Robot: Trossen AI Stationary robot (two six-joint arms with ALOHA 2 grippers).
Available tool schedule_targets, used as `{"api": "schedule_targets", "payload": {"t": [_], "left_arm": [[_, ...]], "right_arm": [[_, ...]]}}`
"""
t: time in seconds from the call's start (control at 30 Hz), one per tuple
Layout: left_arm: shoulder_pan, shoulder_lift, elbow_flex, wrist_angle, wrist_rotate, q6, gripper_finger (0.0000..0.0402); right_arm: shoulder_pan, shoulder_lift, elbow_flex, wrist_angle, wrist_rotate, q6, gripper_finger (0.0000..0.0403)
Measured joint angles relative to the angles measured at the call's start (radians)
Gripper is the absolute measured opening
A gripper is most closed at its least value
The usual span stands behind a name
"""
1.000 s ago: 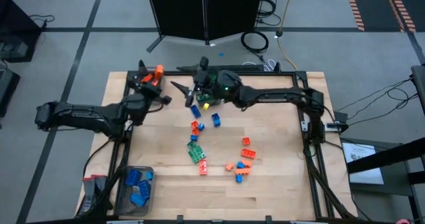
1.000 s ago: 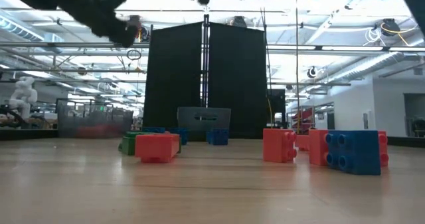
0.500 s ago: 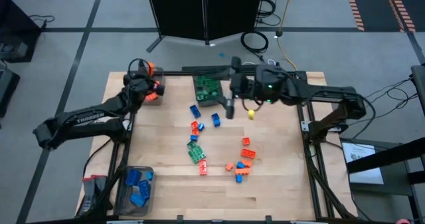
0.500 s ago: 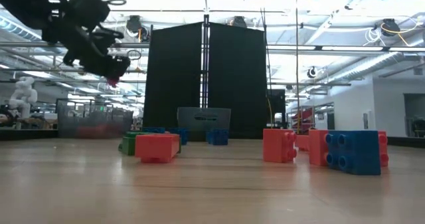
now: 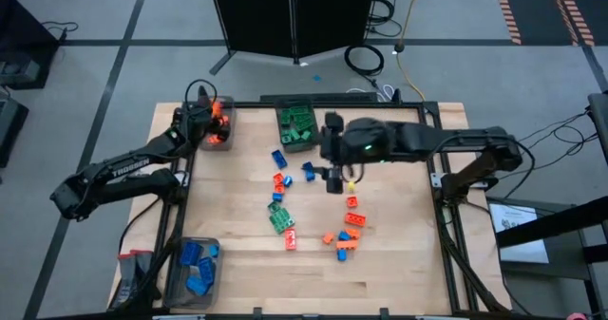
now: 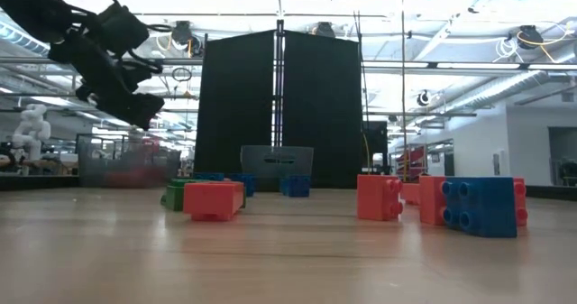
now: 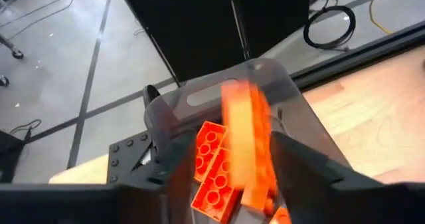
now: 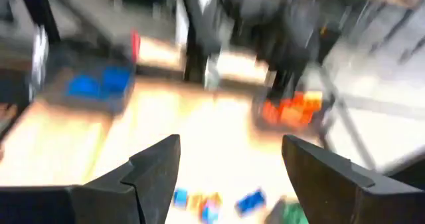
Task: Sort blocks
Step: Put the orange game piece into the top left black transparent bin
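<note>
Left pincer (image 7: 232,184): fingers apart over the far-left bin (image 7: 265,84); an orange block (image 7: 242,144) drops between them.
Right pincer (image 8: 229,177): fingers apart, empty, above mid-worktop (image 5: 399,263).
Blocks (image 5: 347,227): small studded orange, green, blue bricks, scattered centrally; others binned.
Risk: the falling block may bounce off the pile and out.
</note>
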Motion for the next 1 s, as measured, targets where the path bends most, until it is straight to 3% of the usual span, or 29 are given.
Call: {"api": "schedule_targets", "payload": {"t": [0.23,0.47,0.67,0.87,1.0], "left_arm": [[0.0,0.0,0.0,-0.006,0.009,0.025,0.0266],[-0.017,-0.002,0.0,-0.025,0.203,0.0,0.0275],[-0.053,-0.024,0.0,-0.025,0.327,0.002,0.0275],[-0.097,-0.06,0.0,-0.023,0.452,-0.002,0.0276],[-0.132,-0.079,0.0,-0.022,0.472,-0.003,0.0276]], "right_arm": [[0.001,0.106,-0.084,-0.02,-0.007,0.111,0.0258],[0.058,0.353,-0.117,0.111,-0.019,0.226,0.0258],[0.17,0.52,-0.101,0.191,-0.118,0.046,0.0258],[0.237,0.556,-0.099,0.157,-0.099,-0.135,0.0258],[0.267,0.559,-0.097,0.187,-0.034,-0.334,0.0258]]}}
